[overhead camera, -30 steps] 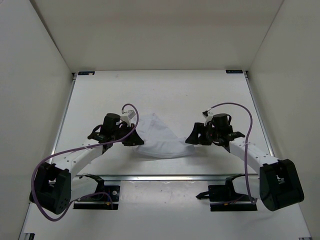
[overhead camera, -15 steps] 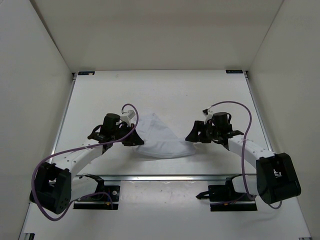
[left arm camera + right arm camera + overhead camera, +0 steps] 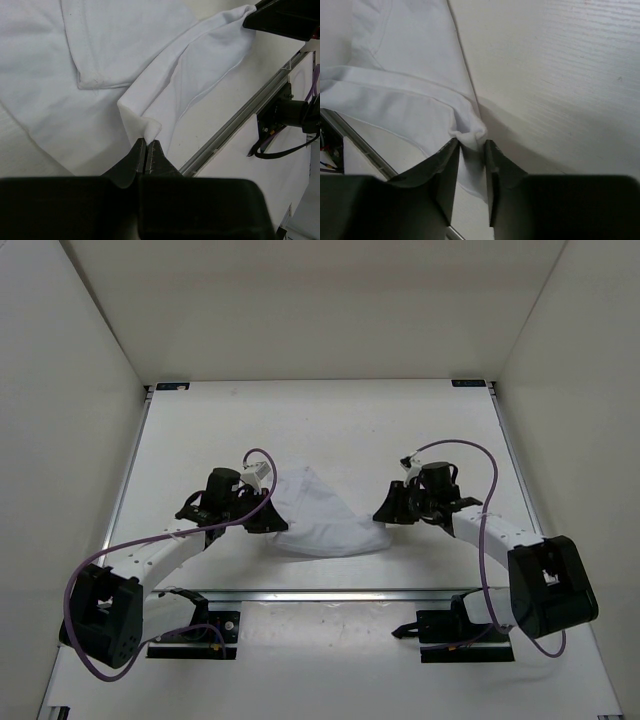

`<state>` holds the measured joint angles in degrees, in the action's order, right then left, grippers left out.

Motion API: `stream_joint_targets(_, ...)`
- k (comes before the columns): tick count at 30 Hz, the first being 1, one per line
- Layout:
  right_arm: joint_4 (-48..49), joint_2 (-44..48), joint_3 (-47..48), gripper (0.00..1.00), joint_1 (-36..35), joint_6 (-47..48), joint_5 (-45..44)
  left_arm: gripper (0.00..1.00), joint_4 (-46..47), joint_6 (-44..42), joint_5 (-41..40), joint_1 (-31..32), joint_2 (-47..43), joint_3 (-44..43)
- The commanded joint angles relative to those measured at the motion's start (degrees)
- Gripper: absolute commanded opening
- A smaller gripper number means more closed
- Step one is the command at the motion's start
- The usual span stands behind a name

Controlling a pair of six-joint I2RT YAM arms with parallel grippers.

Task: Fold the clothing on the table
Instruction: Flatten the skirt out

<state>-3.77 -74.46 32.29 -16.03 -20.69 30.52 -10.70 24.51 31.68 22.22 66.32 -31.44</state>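
White clothing (image 3: 318,512) on table (image 3: 300,420), left tool (image 3: 146,146) clamped on one corner, right tool (image 3: 470,145) pinching opposite fold

Open table (image 3: 320,420) beyond clothing (image 3: 318,515)

The left arm (image 3: 160,550) and right arm (image 3: 505,533) are white, with boxy black shoulder housings (image 3: 545,585), looping purple cables (image 3: 460,446), a matte black left hand (image 3: 146,152) and right hand (image 3: 471,150).

Plain white back wall (image 3: 320,310), white left wall (image 3: 60,440), white right wall (image 3: 590,440)
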Motion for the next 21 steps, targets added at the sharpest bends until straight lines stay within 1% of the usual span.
stream_joint_targets(1,2.81,-0.69,2.51,0.18,-0.49,1.0,-0.11,0.0,0.86,0.01,1.54,-0.59,-0.14,0.5)
stream_joint_targets(2,2.46,-1.04,3.21,0.03,-0.23,0.74,-0.11,0.0,0.94,-0.08,1.45,-0.34,-0.06,0.59)
stream_joint_targets(3,2.19,-1.74,3.91,0.0,-0.05,0.48,0.06,0.0,0.86,-0.08,1.54,-0.85,0.21,0.68)
stream_joint_targets(5,1.4,-2.62,5.23,0.0,-0.05,1.08,0.5,0.0,1.03,-0.26,1.8,-1.03,0.56,0.68)
stream_joint_targets(8,-0.96,-3.94,7.6,0.0,-0.93,2.4,-1.42,0.0,-0.28,-0.34,0.32,-1.12,2.05,-0.54)
stream_joint_targets(10,-2.11,-4.55,10.5,0.0,-0.5,3.02,-2.22,0.0,-2.21,-0.87,-3.36,-2.69,4.24,-2.92)
stream_joint_targets(12,-3.87,-6.57,17.06,0.0,1.87,5.12,-2.4,0.0,-4.67,-2.0,-5.65,-5.24,8.8,-8.6)
stream_joint_targets(13,-5.53,-8.32,22.32,0.0,2.32,6.0,-2.31,0.0,-5.38,-2.8,-5.93,-6.99,12.56,-13.16)
stream_joint_targets(14,-7.98,-10.95,25.51,0.0,3.97,6.53,-2.4,0.0,-6.95,-4.11,-6.36,-7.19,16.08,-15.82)
stream_joint_targets(15,-8.7,-12.19,32.67,0.0,5.12,7.84,-2.22,0.0,-7.49,-4.99,-7.76,-7.8,18.03,-22.37)
stream_joint_targets(16,-11.58,-14.9,41.36,0.0,5.48,9.51,-1.96,0.0,-9.84,-7.44,-8.65,-8.41,21.53,-30.96)
stream_joint_targets(17,-15.26,-18.15,46.32,0.0,6.09,10.22,-2.39,0.0,-13.17,-9.11,-9.96,-8.42,25.74,-35.83)
stream_joint_targets(18,-16.95,-19.57,56.64,0.0,5.58,11.79,-4.23,0.0,-15.03,-9.57,-10.23,-8.77,27.61,-46.67)
stream_joint_targets(19,-20.89,-22.55,62.48,0.0,5.57,14.25,-6.68,0.0,-18.53,-11.05,-10.41,-8.6,31.37,-58.61)
stream_joint_targets(20,-23.88,-25.19,73.42,0.01,4.96,15.23,-9.05,0.0,-21.61,-11.67,-11.37,-8.42,34.89,-64.82)
stream_joint_targets(21,-25.83,-27.82,84.05,0.0,4.52,17.24,-11.95,0.0,-24.17,-12.12,-11.81,-8.94,38.23,-77.15)
